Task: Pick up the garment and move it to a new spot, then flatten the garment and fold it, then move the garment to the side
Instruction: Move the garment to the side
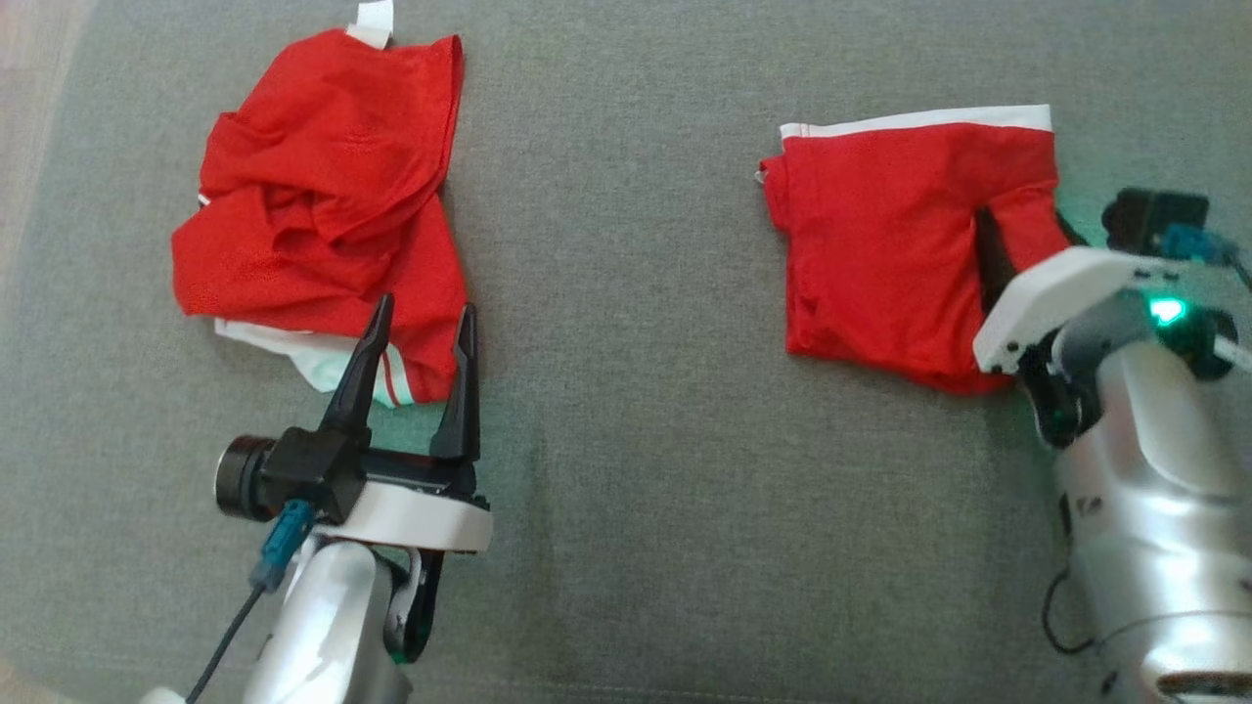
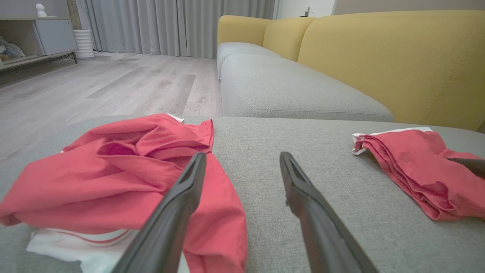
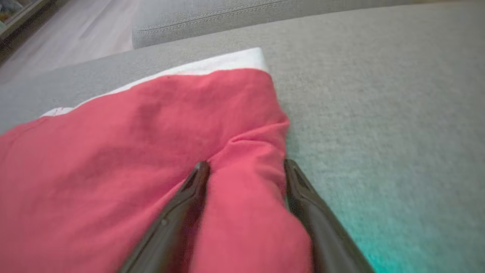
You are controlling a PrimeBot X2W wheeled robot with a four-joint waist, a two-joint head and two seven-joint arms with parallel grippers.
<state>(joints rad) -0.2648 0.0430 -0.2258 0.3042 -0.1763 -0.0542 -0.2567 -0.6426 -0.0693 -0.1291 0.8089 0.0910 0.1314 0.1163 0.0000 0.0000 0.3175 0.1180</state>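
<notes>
our right gripper (image 3: 246,165) straddles a raised fold of the folded red shorts (image 1: 880,235) on the grey cushion (image 1: 626,440), jaws spread, likely poised to pinch. our left gripper (image 1: 424,305), jaws also spread, hangs at the crumpled red garment (image 1: 323,186). the white cloth (image 1: 323,367) beneath is mostly covered.

Your head camera looks straight down on the grey cushion (image 1: 626,548); left wrist skims low toward the yellow sofa (image 2: 398,57); right wrist hugs the folded garment (image 3: 113,151) all three share.
</notes>
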